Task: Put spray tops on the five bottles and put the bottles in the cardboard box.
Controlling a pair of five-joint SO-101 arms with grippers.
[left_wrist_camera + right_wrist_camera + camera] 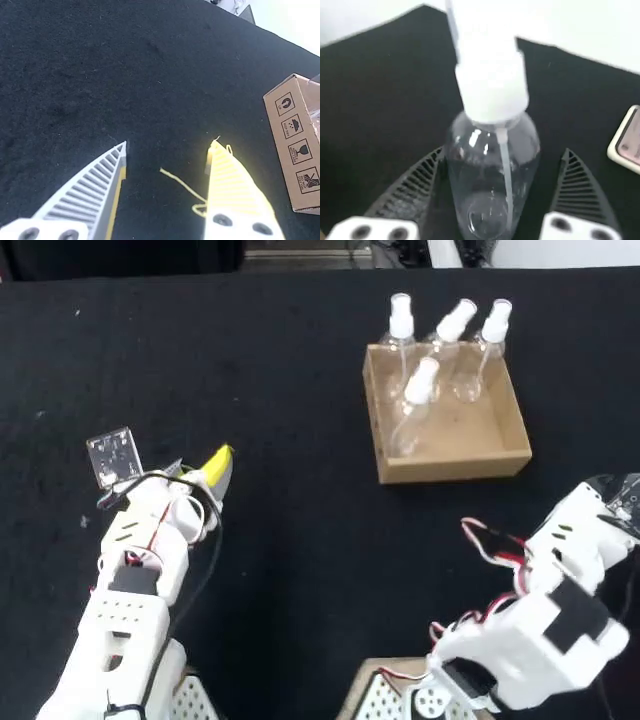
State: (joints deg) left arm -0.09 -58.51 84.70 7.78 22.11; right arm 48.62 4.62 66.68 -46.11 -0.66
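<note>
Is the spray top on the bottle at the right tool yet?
On. The white spray top caps the bottle, its tube running down inside.

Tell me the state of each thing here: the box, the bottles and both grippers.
Box: open-topped, holding four bottles.
Four bottles: in the box, spray tops on.
Fifth bottle: topped too, not boxed.
Right gripper: open around the fifth bottle.
Left gripper: open, empty.
</note>
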